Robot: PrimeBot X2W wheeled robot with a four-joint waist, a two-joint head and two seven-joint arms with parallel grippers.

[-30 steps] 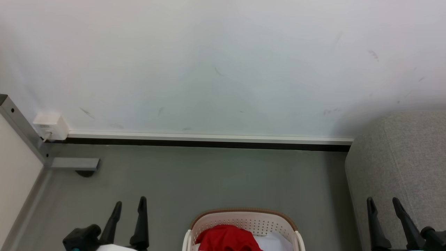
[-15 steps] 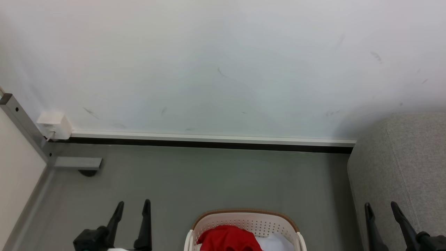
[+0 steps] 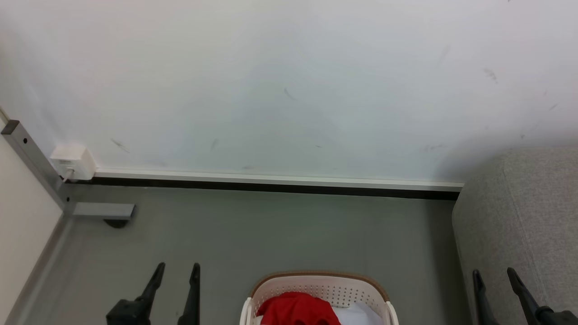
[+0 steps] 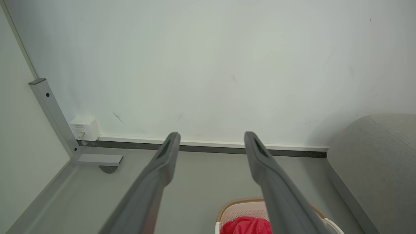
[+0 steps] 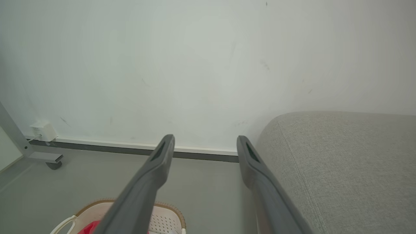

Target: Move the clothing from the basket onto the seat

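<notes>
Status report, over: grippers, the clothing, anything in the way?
Open and empty: left gripper, right gripper. Red clothing in the basket, none on the seat in view. Bare floor between them.

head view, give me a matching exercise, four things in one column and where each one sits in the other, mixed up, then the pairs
Things
1. clothing
2. basket
3. seat
4. left gripper

Places
A. right edge of the view, light grey
B. lower left, fingers apart and holding nothing
C. on the floor at bottom centre
D. inside the basket, bright red

Pairs: 1-D, 2-C, 3-A, 4-B
</notes>
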